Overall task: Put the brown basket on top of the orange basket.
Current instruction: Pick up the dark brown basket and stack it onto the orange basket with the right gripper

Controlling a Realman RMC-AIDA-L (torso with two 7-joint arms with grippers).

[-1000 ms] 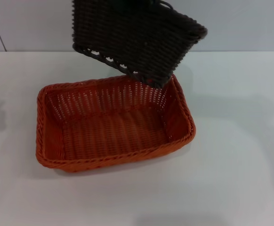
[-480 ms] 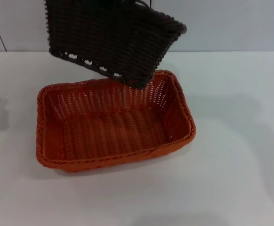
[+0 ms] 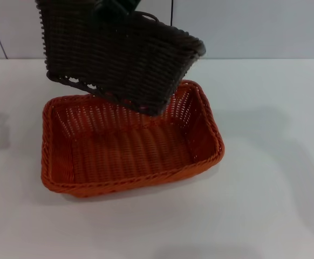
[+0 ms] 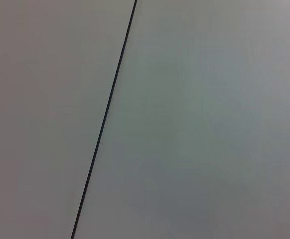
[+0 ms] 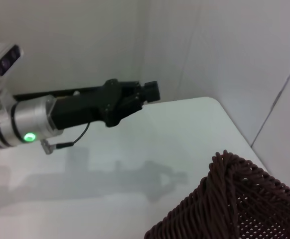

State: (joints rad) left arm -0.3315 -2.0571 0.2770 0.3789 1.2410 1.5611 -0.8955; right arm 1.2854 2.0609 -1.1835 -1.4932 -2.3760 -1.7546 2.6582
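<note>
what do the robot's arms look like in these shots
The left arm, seen in the right wrist view, has a silver-white round segment with a lit green light, then a black boxy left gripper. A thin black cable loops beneath it, with a pale camera module above. The right gripper shows only as a black part.

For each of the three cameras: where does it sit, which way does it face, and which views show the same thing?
Head view: high on the robot, facing forward and down at the table. The brown basket hangs tilted over the orange basket. A bit of the right hand shows.
Left wrist view: faces a grey wall with a dark seam. No robot part shows.
Right wrist view: just above the brown basket's corner, facing across the table to the left hand.
Shared: head and right wrist views both show the brown basket.
</note>
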